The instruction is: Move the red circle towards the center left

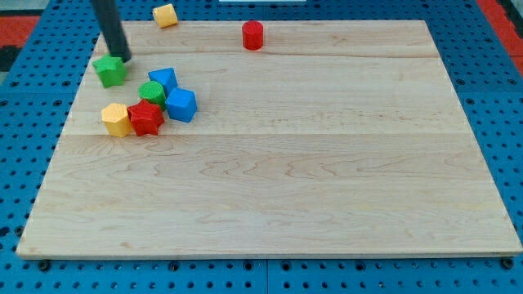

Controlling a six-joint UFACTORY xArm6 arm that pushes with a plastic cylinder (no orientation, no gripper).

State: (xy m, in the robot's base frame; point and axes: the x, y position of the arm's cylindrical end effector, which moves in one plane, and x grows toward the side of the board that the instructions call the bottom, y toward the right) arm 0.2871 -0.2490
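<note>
- Sitting near the counter's [327, 204] far edge, a bit left of that edge's middle, is the red circle [252, 35], alone with bare wood all round.
- my tip [125, 59] is at the far-left corner area, touching or just beside the top of a green block [109, 71]; well apart from the red circle.
- No jaws on this rig, just a rod, so nothing is grasped or released; contact is by push only.
- Cluster near the left edge: green round block [150, 91], blue block [164, 79], second blue block [181, 105], red star-like block [145, 118], yellow block [116, 120], all touching or nearly so.
- Another yellow block [165, 15] sits at the far edge, between my tip and the red circle.
- Step in hand, as I judge it: approach not yet made; red circle untouched.
- Next move calls for bringing my tip round to the circle's far-right side, then pushing toward the left edge's middle.
- Risk: the cluster lies close to that path, may get bumped.
</note>
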